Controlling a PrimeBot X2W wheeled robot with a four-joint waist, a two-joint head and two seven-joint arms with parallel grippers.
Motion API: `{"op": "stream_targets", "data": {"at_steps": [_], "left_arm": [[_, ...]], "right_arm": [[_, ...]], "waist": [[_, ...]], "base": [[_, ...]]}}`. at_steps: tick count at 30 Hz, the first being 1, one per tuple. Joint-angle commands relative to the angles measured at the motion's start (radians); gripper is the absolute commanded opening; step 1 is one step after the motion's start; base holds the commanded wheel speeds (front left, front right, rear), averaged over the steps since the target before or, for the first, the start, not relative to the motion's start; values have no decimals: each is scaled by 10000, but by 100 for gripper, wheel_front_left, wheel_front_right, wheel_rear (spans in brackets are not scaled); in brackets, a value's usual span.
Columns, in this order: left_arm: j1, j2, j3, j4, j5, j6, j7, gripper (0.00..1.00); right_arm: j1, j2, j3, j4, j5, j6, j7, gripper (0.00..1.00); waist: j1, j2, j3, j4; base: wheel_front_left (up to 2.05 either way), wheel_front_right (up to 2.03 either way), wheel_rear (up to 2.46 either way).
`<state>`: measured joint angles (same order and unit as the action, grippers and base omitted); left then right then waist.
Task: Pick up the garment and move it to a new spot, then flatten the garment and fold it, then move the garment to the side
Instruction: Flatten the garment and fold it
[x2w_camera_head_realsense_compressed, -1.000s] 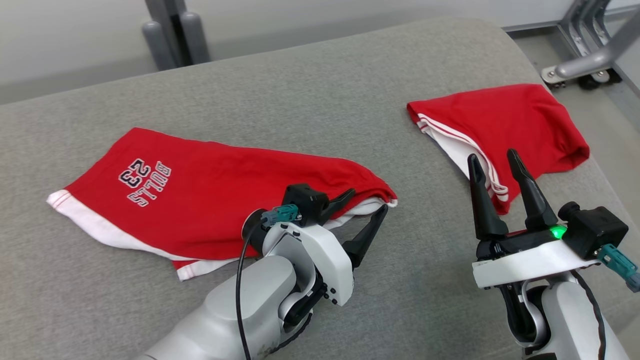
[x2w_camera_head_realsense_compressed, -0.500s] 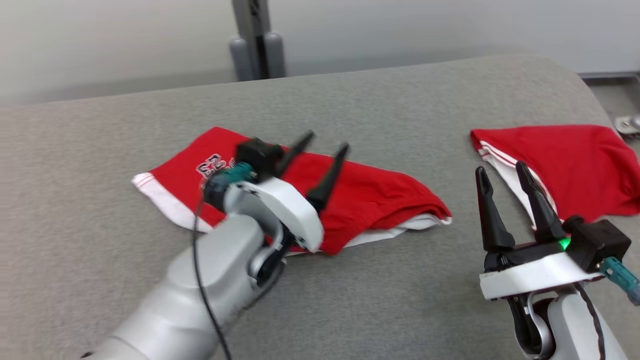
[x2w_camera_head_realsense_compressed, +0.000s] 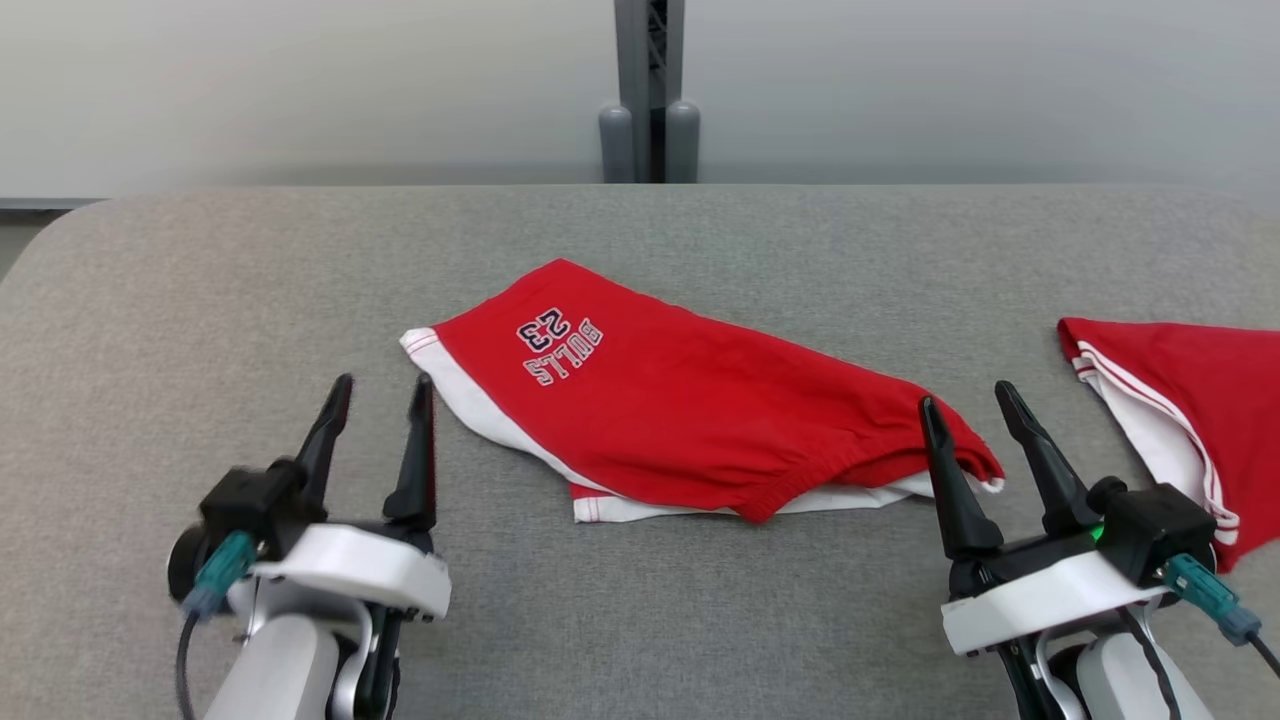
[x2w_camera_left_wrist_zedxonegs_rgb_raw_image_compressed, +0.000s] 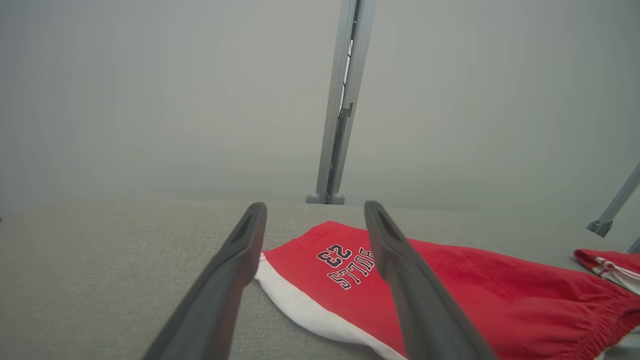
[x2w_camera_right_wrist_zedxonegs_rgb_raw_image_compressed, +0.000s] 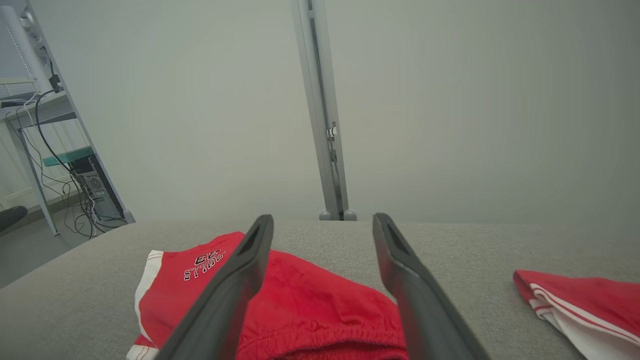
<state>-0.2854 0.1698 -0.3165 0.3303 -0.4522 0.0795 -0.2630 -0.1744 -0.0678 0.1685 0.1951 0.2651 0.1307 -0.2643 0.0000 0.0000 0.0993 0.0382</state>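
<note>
- The garment (x2w_camera_head_realsense_compressed: 700, 420), a pair of red shorts with a white hem band (x2w_camera_head_realsense_compressed: 480, 410), lies crumpled flat at the middle of the grey padded surface (x2w_camera_head_realsense_compressed: 200, 280).
- It looks light, soft and limp. It will likely sag and drape when lifted, and a single layer could slip out of a pinch.
- The gathered elastic waistband (x2w_camera_head_realsense_compressed: 800, 480) at the near right end looks like the firmest hold. The hem corners at the left end suit spreading it flat.
- The lettering (x2w_camera_head_realsense_compressed: 560, 345) reads "BULLS" with "23", upside down from the robot's side.
- The left gripper (x2w_camera_head_realsense_compressed: 384, 382) is spread wide and empty, left of the hem.
- The right gripper (x2w_camera_head_realsense_compressed: 966, 395) is also spread and empty, at the waistband end.
- A second red garment (x2w_camera_head_realsense_compressed: 1190, 400) lies apart at the right.
</note>
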Motion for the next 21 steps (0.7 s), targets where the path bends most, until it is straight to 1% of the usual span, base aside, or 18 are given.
{"op": "stream_targets", "data": {"at_steps": [1, 3, 5, 7, 10, 15, 17, 18, 19, 21], "left_arm": [[386, -223, 590, -269, 302, -131, -4, 100], [848, -507, 1295, -480, 682, -362, -3, 100], [1120, -751, 1790, -564, 1016, -670, -3, 100], [1228, -913, 2128, -570, 1341, -956, -3, 100], [1214, -1072, 2478, -490, 1677, -1248, -3, 100], [1007, -1161, 2767, -413, 1958, -1505, -4, 100], [961, -1174, 2723, -365, 1812, -1573, -4, 100], [961, -1174, 2723, -365, 1812, -1573, -4, 100], [905, -1166, 2628, -315, 1725, -1584, -4, 100], [873, -1165, 2512, -259, 1656, -1572, -4, 100]], "right_arm": [[108, -131, 14, 6, 65, 3, -8, 100], [220, -224, 160, 57, -14, 3, -6, 100], [243, -269, 258, 87, 35, 3, -6, 100], [340, -396, 564, 133, 111, 3, -7, 100], [487, -707, 1254, 273, 305, 3, -6, 100], [546, -1208, 2536, 767, 924, 3, -6, 100], [376, -1358, 3079, 1060, 1325, 3, -7, 100], [376, -1358, 3079, 1060, 1325, 3, -7, 100], [159, -1496, 3493, 1384, 1548, 3, -7, 100], [-51, -1505, 3748, 1726, 1737, 3, -7, 100]], "waist": [[0, 0, -16, 134], [0, 0, -10, 240], [0, 0, 1, 322], [0, 0, 12, 383], [0, 0, 41, 455], [0, 0, 155, 539], [0, 0, 234, 573], [0, 0, 234, 573], [0, 0, 315, 643], [0, 0, 395, 756]], "base": [[0, 0, 0], [0, 0, 0], [0, 0, 0], [0, 0, 0], [0, 0, 0], [0, 0, 0], [0, 0, 0], [0, 0, 0], [0, 0, 0], [0, 0, 0]]}}
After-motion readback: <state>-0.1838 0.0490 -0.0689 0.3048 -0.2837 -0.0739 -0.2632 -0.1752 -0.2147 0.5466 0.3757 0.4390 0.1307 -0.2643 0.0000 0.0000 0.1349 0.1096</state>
